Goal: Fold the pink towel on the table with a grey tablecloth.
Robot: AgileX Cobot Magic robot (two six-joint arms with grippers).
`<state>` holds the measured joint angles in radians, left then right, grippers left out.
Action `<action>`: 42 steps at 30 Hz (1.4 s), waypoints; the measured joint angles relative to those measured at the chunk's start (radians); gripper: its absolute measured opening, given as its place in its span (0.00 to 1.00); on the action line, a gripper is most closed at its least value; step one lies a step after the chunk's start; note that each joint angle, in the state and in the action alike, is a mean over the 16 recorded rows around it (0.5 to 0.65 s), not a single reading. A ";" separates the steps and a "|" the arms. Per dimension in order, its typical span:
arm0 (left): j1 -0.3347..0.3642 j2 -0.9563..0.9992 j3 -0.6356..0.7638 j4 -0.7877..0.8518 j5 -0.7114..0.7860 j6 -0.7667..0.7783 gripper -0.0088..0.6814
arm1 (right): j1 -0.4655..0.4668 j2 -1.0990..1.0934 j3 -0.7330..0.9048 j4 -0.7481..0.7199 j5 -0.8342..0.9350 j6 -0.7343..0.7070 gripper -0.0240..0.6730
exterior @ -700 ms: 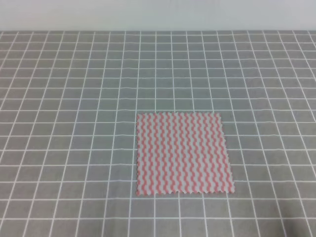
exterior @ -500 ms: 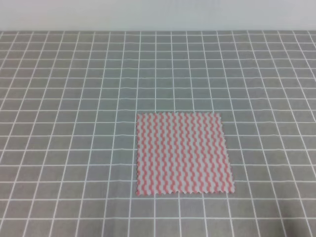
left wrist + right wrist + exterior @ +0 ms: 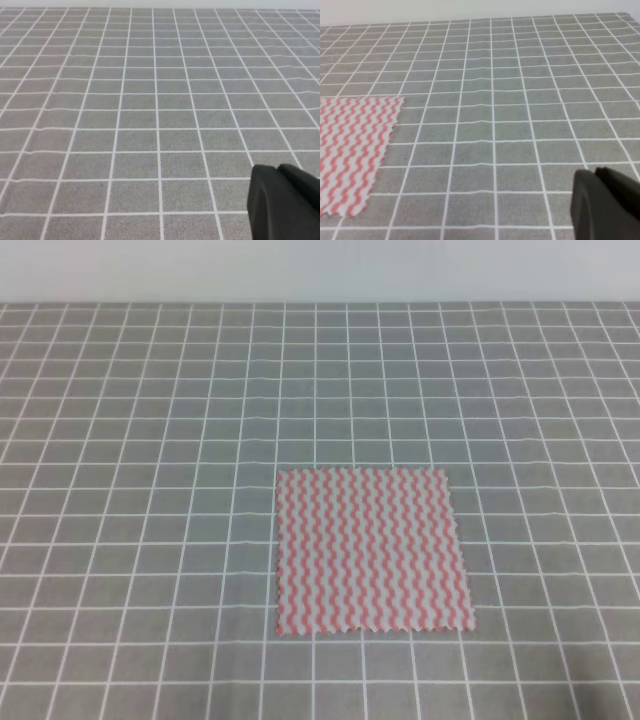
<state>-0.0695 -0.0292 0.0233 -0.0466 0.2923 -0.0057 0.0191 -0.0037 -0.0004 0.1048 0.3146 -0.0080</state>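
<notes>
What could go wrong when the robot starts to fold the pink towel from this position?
The pink towel lies flat and thin on the grey tablecloth, so a gripper might pinch the tablecloth together with it, or miss the edge. Only the right wrist view shows the towel; the left wrist view shows none, so the left arm may approach with poor visual guidance.

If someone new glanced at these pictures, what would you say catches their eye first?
The pink towel stands out at once: it lies flat and unfolded, a little right of centre on the table with a grey tablecloth. The white grid lines run across the whole surface. In each wrist view only a dark piece of gripper shows at the lower right corner, clear of the towel.
</notes>
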 joint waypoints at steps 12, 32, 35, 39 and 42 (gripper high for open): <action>0.000 0.006 -0.005 -0.022 -0.034 -0.003 0.01 | 0.000 -0.002 0.001 0.172 -0.106 0.000 0.01; 0.000 0.001 -0.001 -0.431 -0.246 -0.040 0.01 | 0.001 -0.009 0.001 0.630 -0.247 -0.033 0.01; 0.000 0.008 -0.006 -0.445 -0.240 -0.040 0.01 | 0.001 -0.008 0.001 0.632 -0.232 -0.042 0.01; 0.000 0.044 -0.028 -0.446 -0.215 -0.038 0.01 | 0.000 0.017 -0.010 0.634 -0.200 -0.049 0.01; 0.000 0.097 -0.062 -0.448 -0.183 -0.028 0.01 | 0.000 0.060 -0.032 0.632 -0.161 -0.051 0.01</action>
<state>-0.0696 0.0683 -0.0384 -0.4948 0.1088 -0.0336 0.0194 0.0565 -0.0329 0.7370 0.1536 -0.0586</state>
